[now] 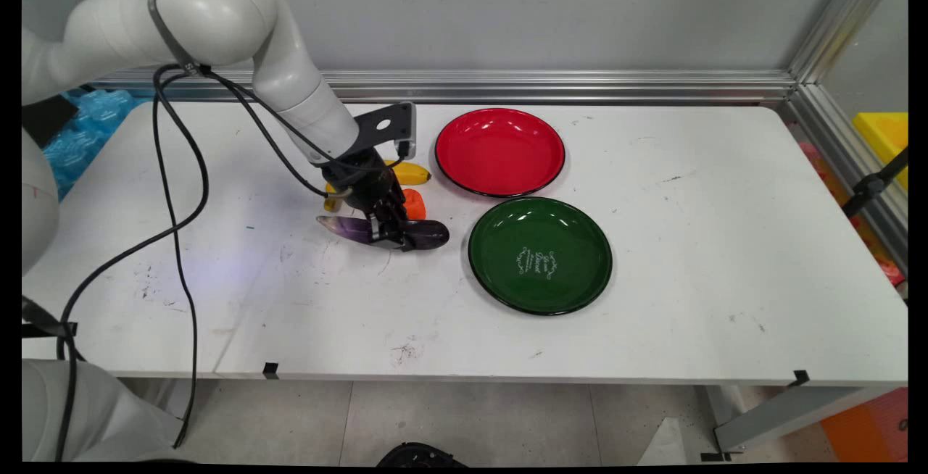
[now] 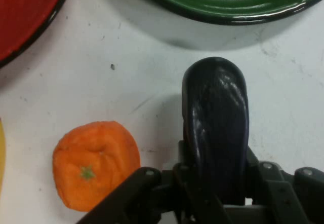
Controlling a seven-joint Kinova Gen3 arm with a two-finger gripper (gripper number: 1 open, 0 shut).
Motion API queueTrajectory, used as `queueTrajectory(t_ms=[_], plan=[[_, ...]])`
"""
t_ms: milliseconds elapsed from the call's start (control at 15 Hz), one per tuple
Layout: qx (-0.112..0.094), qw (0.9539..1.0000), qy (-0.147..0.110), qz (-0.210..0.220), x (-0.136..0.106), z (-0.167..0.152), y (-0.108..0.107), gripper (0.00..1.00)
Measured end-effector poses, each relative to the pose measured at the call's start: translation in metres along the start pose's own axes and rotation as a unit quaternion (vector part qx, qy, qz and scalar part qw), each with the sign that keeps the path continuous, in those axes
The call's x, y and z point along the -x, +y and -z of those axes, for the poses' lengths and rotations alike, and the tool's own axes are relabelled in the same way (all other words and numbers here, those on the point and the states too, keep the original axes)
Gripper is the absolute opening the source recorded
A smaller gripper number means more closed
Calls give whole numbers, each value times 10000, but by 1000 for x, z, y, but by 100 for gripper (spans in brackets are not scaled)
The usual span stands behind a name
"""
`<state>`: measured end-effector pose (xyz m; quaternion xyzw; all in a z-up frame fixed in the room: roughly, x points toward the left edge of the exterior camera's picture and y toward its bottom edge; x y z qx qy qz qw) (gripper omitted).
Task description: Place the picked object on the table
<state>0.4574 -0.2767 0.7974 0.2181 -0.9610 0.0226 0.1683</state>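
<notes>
Two plates sit on the surface (image 1: 689, 242): one red plate (image 1: 499, 151) and one green plate (image 1: 540, 254). There are three pieces of produce: one purple eggplant (image 1: 428, 233), one orange fruit (image 1: 415, 204) and one yellow banana (image 1: 410, 173), the last largely hidden behind the arm. That makes five loose things in all. One arm reaches over them, carrying one end effector (image 1: 388, 231) with two fingers. Several black cables (image 1: 174, 213) hang from the arm; their exact number cannot be told where they overlap.
</notes>
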Motion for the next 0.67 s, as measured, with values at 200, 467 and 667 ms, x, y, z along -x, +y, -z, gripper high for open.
queueTrajectory(t_ms=[200,467,667], plan=[[19,10000,22,-25,2,-5,-2,0],[31,9999,71,-63,2,-11,-6,100],[36,9999,113,-92,-1,-14,-9,100]])
